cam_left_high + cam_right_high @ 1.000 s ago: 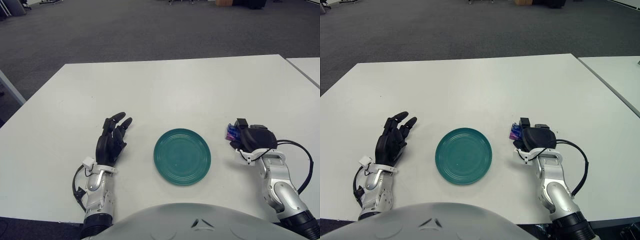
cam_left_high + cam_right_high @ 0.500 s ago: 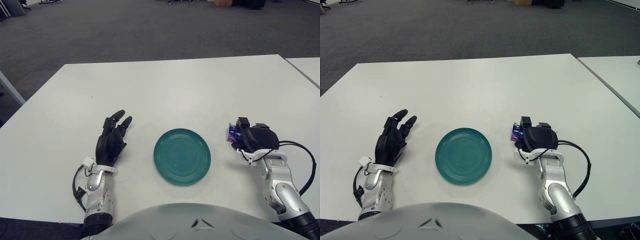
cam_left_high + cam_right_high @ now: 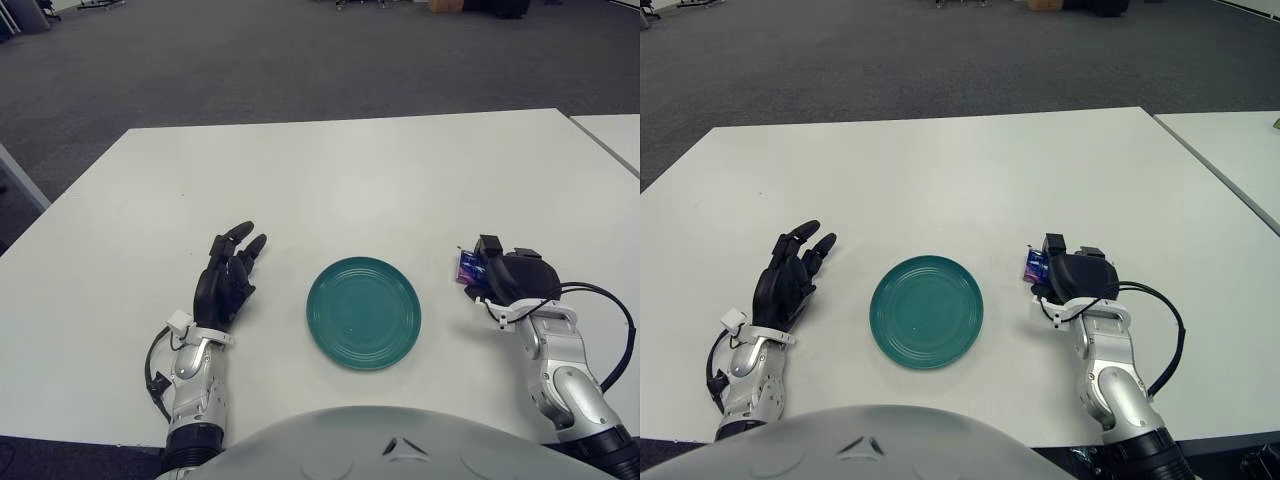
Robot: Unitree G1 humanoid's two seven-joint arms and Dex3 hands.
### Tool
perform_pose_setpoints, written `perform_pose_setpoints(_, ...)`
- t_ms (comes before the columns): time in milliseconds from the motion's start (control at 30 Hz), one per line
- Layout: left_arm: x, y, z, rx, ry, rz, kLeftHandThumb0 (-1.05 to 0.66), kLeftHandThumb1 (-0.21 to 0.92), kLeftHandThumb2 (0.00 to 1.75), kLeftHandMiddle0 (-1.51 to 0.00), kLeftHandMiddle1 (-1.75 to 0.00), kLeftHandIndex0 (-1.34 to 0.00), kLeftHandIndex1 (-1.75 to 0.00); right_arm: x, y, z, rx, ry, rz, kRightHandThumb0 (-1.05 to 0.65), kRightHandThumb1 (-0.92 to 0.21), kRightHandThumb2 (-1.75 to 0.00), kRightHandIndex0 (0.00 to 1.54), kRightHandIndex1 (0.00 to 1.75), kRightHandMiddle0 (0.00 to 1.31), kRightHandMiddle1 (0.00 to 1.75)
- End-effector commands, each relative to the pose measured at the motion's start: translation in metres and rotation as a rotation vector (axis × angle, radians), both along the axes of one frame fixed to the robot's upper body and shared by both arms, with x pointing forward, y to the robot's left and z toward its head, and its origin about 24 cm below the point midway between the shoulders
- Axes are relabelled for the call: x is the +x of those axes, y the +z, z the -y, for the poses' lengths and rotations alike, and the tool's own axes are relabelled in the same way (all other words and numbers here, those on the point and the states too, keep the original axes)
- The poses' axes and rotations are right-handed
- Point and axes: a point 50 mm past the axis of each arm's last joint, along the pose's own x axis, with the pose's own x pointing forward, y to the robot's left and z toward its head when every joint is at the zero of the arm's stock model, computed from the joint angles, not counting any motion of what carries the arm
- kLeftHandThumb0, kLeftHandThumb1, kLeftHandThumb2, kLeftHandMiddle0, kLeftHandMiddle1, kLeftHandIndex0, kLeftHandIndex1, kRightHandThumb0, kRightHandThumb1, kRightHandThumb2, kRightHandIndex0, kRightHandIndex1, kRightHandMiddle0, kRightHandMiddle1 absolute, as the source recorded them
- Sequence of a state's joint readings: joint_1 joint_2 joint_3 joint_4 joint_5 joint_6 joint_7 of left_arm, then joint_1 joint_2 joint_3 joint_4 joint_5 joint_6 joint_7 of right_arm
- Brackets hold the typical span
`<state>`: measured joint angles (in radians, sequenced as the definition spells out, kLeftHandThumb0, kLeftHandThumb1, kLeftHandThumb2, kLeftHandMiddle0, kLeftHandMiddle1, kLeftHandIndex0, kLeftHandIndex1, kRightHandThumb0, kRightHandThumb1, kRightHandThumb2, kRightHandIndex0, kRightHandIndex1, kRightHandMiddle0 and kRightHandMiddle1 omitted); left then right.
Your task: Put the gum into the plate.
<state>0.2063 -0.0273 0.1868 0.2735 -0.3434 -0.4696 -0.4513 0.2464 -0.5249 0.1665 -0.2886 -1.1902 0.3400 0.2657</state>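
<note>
A round teal plate [image 3: 364, 312] lies near the front middle of the white table [image 3: 340, 170], with nothing on it. To its right, my right hand [image 3: 497, 275] has its fingers curled around a small blue and pink gum pack [image 3: 467, 266], which peeks out on the hand's left side, close to the tabletop. The same gum pack [image 3: 1034, 265] and right hand [image 3: 1068, 276] show in the right eye view. My left hand [image 3: 228, 275] shows left of the plate, fingers spread and holding nothing.
A second white table [image 3: 612, 132] stands at the far right, separated by a narrow gap. Grey carpet floor lies beyond the table's far edge. A black cable [image 3: 608, 300] loops from the right wrist.
The right hand with the gum pack has shifted slightly to the right. The left hand has barely moved.
</note>
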Motion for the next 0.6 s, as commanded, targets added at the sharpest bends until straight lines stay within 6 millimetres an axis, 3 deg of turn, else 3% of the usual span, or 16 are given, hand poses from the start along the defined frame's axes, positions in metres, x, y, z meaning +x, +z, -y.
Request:
perform_pose_setpoints(0, -0.007, -0.01, -0.002, -0.006, 0.018, -0.042, -0.89, 0.92, 0.87, -0.27, -0.54, 0.0, -1.06, 0.01, 0.022, 0.014, -0.044, -0.005, 0.017, -0.37, -0.77, -0.72, 0.46, 0.32, 0.29, 1.75)
perform_pose_setpoints(300, -0.008, -0.013, -0.002, -0.021, 0.015, -0.042, -0.85, 0.92, 0.83, -0.24, -0.48, 0.0, -0.9, 0.025, 0.078, -0.018, -0.087, 0.15, 0.158, -0.37, -0.78, -0.72, 0.5, 0.32, 0.29, 1.75)
perform_pose_setpoints(467, -0.008, -0.013, -0.001, -0.015, 0.021, -0.043, -0.83, 0.92, 0.84, -0.28, -0.31, 0.0, -0.8, 0.028, 0.082, -0.031, -0.106, 0.217, 0.185, -0.38, -0.76, -0.74, 0.56, 0.37, 0.3, 1.75)
perform_pose_setpoints(567, -0.008, -0.013, 0.0, -0.022, 0.029, -0.033, -0.82, 0.92, 0.84, -0.3, -0.24, 0.0, -0.76, 0.029, 0.08, -0.039, -0.108, 0.264, 0.21, -0.38, -0.76, -0.74, 0.53, 0.52, 0.3, 1.75)
